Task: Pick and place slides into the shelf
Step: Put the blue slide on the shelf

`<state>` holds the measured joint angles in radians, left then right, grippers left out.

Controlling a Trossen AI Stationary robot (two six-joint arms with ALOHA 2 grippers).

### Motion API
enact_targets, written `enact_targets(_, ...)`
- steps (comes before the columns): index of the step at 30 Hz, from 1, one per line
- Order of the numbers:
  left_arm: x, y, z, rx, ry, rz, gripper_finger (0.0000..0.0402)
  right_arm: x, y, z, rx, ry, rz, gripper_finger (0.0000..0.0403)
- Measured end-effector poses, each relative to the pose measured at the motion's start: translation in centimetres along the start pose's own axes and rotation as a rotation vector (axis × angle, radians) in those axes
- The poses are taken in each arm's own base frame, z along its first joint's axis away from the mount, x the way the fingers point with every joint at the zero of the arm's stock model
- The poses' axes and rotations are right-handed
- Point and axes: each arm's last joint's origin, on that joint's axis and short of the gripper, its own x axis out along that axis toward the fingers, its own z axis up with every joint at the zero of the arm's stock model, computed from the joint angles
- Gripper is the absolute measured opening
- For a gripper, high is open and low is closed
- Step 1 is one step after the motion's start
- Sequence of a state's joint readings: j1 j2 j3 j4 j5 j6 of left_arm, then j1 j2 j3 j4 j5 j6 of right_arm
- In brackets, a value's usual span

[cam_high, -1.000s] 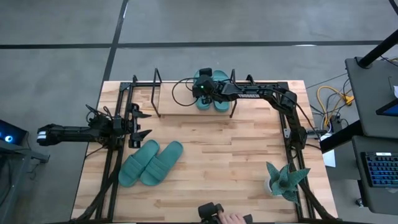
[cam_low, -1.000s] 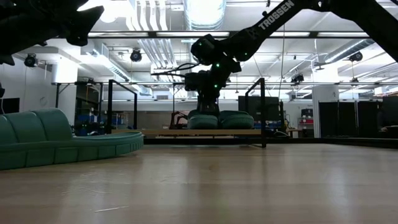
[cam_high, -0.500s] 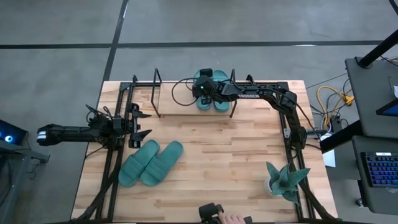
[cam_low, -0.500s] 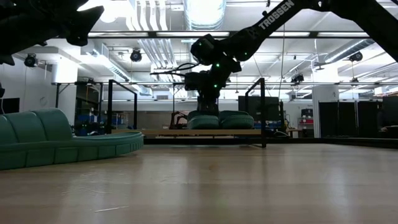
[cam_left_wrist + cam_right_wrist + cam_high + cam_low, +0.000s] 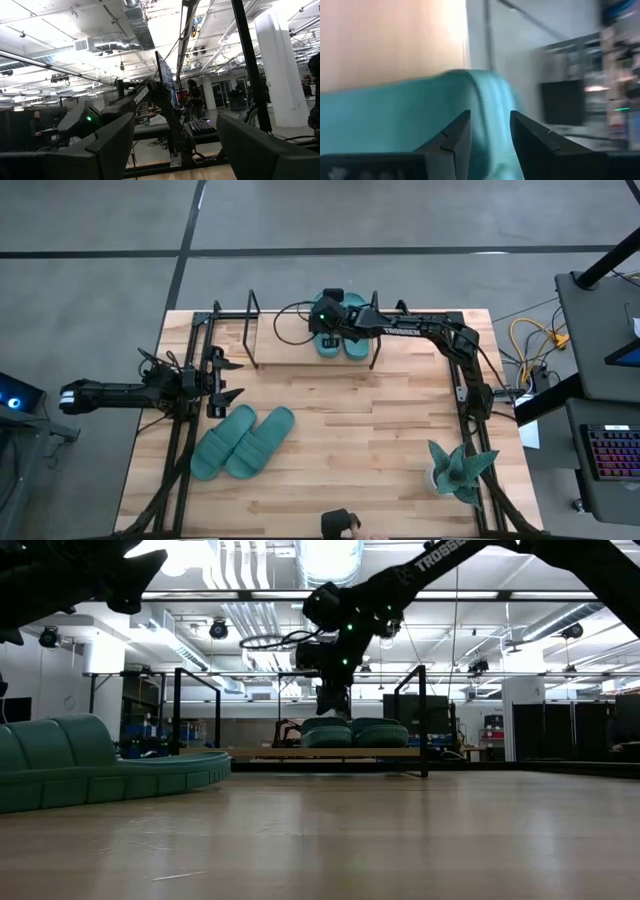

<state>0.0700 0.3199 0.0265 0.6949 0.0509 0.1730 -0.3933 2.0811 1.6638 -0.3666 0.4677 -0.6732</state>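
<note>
Hovering above two slides [image 5: 340, 330] lying front-to-back across the shelf [image 5: 280, 340], the right claw [image 5: 487, 135] is slightly parted, empty.

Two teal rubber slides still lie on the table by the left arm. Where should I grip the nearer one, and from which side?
Grip the wide strap of the teal rubber slide nearest the open left gripper, from above. It lies sole-down and angled; the arched strap looks easiest to pinch.

- High view looks straight down on the whole counter [image 5: 330, 440].
- Low view sits at counter height, facing the shelf [image 5: 320, 752] (shared with high).
- Wrist views look past their fingers [image 5: 452, 142].
</note>
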Motion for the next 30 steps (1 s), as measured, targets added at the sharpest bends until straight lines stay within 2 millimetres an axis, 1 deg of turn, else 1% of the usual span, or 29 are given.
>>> enact_targets(4,0.0,0.0,0.0,0.0,0.002,0.0,0.0268,-1.7,-1.1,1.3,0.197,-0.104,0.261,0.0138)
enact_targets(7,0.0,0.0,0.0,0.0,0.002,0.0,0.0268,-3.6,-1.7,3.3,0.317,-0.299,0.512,0.0138)
enact_targets(9,0.0,0.0,0.0,0.0,0.001,0.0,0.0268,-5.3,-1.9,5.2,0.338,-0.459,0.639,0.0134)
enact_targets(11,0.0,0.0,0.0,0.0,0.001,-0.001,0.0268,-7.4,-1.6,6.9,0.331,-0.56,0.672,0.0129)
enact_targets(13,0.0,0.0,0.0,0.0,0.001,0.0,0.0268,-9.5,-1.0,8.3,0.316,-0.617,0.661,0.0123)
enact_targets(15,0.0,0.0,0.0,0.0,0.001,0.0,0.0268,-11.5,-0.1,9.3,0.298,-0.635,0.644,0.0116)
enact_targets(17,0.0,0.0,0.0,0.0,0.001,0.0,0.0268,-13.6,1.0,9.9,0.287,-0.634,0.612,0.0109)
enact_targets(19,0.0,0.0,0.0,-0.001,0.0,0.002,0.0268,-15.8,2.3,10.0,0.275,-0.618,0.556,0.0102)
enact_targets(21,0.0,0.0,0.0,-0.009,-0.001,0.001,0.0268,-17.7,3.9,9.8,0.252,-0.602,0.51,0.0098)
enact_targets(24,0.0,0.0,-0.2,-0.011,0.018,-0.001,0.0268,-19.8,7.9,8.8,0.245,-0.578,0.512,0.0093)
enact_targets(27,0.0,-0.1,-0.4,-0.013,0.045,-0.004,0.0268,-21.7,12.2,6.7,0.237,-0.574,0.478,0.0087)
enact_targets(29,0.0,-0.1,-0.5,-0.013,0.052,-0.005,0.0268,-23.4,14.0,4.7,0.249,-0.607,0.421,0.008)
enact_targets(30,0.0,-0.1,-0.5,-0.015,0.052,-0.005,0.0268,-24.4,14.6,3.6,0.265,-0.632,0.391,0.0077)
